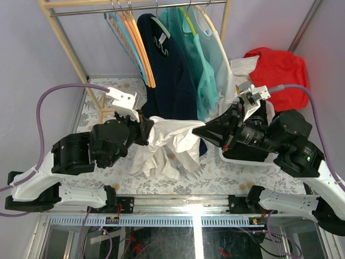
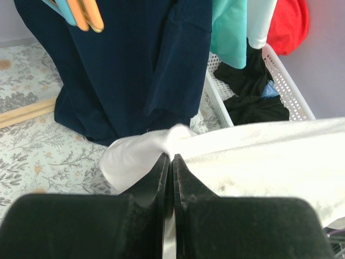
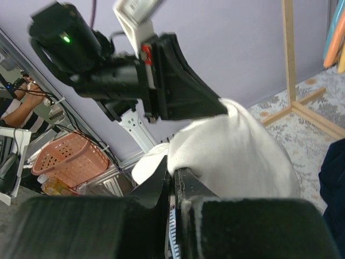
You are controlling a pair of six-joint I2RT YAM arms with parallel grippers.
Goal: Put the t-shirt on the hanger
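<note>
From where I stand the job is barely begun: the t-shirt (image 1: 167, 144) is off the table, bunched and drooping in front of and below the clothes rail (image 1: 161, 6), but no hanger is inside it. The only pale yellow hanger (image 1: 209, 22) I can pick out hangs up on the rail towards its right end (it seems to carry another pale shirt, though I can't be sure). Neither claw is anywhere near it. So what looks left is nearly everything: spread the shirt, find the neck opening, and work the hanger into the shoulders. The left claw (image 1: 145, 128) is pinched shut on a fold of white cloth, its arm stretched in from the left below the rail with the wrist roughly level. The right claw (image 1: 200, 129) is likewise clamped on the shirt's other side, its arm reaching in from the right below the rail. The two point at each other with the cloth strung between them, just in front of the navy shirt (image 1: 167, 65) hanging from the rail.
</note>
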